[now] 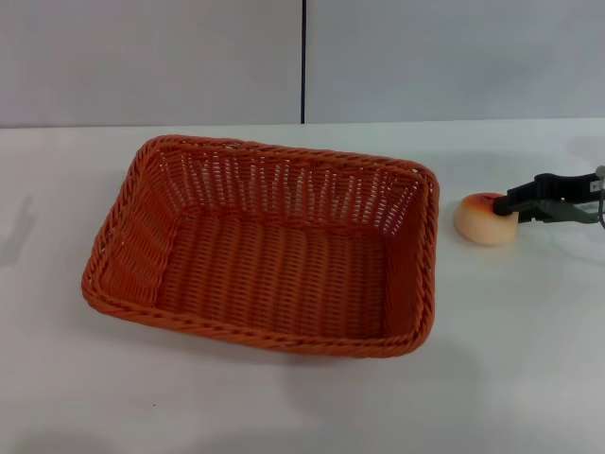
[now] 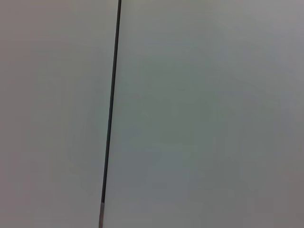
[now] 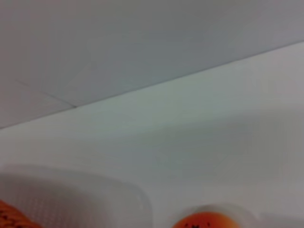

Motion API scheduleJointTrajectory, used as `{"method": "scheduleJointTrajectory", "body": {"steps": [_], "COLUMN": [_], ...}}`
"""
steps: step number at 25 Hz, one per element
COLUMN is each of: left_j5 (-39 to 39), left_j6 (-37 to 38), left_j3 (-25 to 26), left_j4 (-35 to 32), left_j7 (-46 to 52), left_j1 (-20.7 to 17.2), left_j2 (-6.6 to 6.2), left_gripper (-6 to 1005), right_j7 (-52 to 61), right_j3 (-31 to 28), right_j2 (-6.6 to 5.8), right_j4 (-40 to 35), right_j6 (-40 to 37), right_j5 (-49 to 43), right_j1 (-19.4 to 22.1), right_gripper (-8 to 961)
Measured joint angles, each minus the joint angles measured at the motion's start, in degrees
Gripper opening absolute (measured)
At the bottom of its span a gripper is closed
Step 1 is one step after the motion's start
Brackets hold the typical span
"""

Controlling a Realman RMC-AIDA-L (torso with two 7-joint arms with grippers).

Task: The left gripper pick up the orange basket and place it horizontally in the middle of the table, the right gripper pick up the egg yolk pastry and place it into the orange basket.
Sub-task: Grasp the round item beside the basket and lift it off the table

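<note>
The orange basket (image 1: 269, 246) sits flat on the white table (image 1: 284, 407) near its middle, long side across my view, and it is empty. The egg yolk pastry (image 1: 482, 219) rests on the table just right of the basket. My right gripper (image 1: 515, 205) reaches in from the right edge and touches the pastry's right side. In the right wrist view the pastry's orange top (image 3: 204, 221) and a corner of the basket (image 3: 8, 216) show at the picture's lower edge. My left gripper is out of view; its wrist view shows only a grey wall.
A grey panelled wall (image 1: 302, 57) with a dark vertical seam stands behind the table's far edge. Bare white tabletop lies in front of and to the left of the basket.
</note>
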State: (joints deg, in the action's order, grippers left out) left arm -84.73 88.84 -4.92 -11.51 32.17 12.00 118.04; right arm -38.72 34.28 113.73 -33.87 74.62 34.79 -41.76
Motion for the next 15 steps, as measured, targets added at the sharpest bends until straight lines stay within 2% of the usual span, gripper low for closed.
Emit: {"method": "scheduleJointTrajectory", "body": {"steps": [4,9,11,12,13,15], "left_j5": [0.0,0.0,0.0,0.0,0.0,0.0], "left_j6": [-0.13,-0.26,-0.26,-0.26,-0.26,-0.26], "left_j3": [0.06,0.83,1.13,1.23,1.34,1.44], "left_j4": [-0.06,-0.17,-0.22,-0.23,-0.24,-0.27], "left_j7": [0.0,0.0,0.0,0.0,0.0,0.0], "left_j1": [0.06,0.04,0.04,0.05,0.06,0.11], "left_j2": [0.0,-0.05,-0.06,-0.07,-0.07,-0.08], "left_gripper": [725,725,725,725,725,725], "right_j7": [-0.01,0.0,-0.02,0.02,0.02,0.23], "right_j3": [-0.51,-0.3,-0.08,-0.05,-0.05,-0.12], "right_j2": [0.02,0.03,0.37,1.18,1.18,1.96], "right_j4": [-0.62,-2.37,-3.84,-6.33,-6.33,-8.85], "right_j6": [-0.94,-0.43,0.9,2.23,2.23,3.89], "right_j5": [0.15,1.48,2.49,2.93,2.93,3.02], "right_j1": [0.08,0.87,1.33,2.08,2.08,2.85], "right_gripper": [329,204,168,150,133,97]}}
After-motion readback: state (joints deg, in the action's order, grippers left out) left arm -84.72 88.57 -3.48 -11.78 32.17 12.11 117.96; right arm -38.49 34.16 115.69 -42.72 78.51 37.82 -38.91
